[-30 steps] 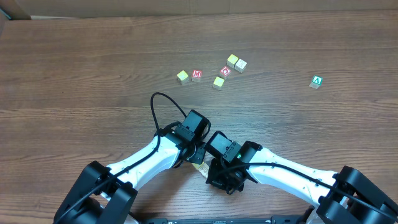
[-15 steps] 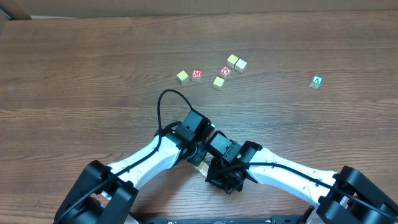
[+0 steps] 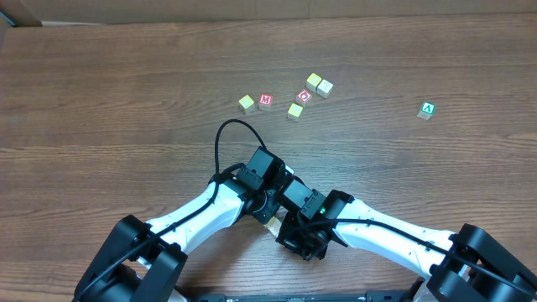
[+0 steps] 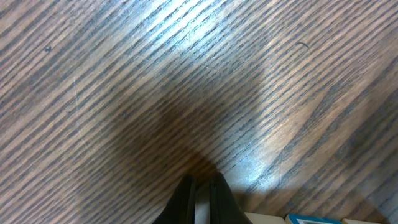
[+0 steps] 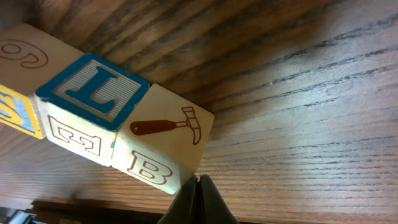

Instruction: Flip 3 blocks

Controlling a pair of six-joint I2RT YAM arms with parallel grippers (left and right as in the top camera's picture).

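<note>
Three pale blocks lie side by side in the right wrist view. One shows a red hammer and a B (image 5: 165,146). The middle one has a blue L face (image 5: 93,90). The third bears a faint 9 and a yellow side (image 5: 25,56). My right gripper (image 5: 198,182) is shut, its tip at the bottom corner of the hammer block, holding nothing. My left gripper (image 4: 200,186) is shut over bare wood, with a pale block edge (image 4: 267,218) just to its right. Overhead, both grippers meet at the table's near middle, and only a sliver of block (image 3: 271,223) shows between them.
Further back on the wooden table (image 3: 101,101) lie loose cubes: red M (image 3: 265,101), red O (image 3: 304,96), two yellowish ones (image 3: 246,102) (image 3: 294,110), a pale pair (image 3: 319,84), and a green A (image 3: 428,109) at the right. A black cable (image 3: 220,138) loops off the left arm.
The two arms have barely moved, and the left arm's cable loop has swung right. The far cubes have not moved.
</note>
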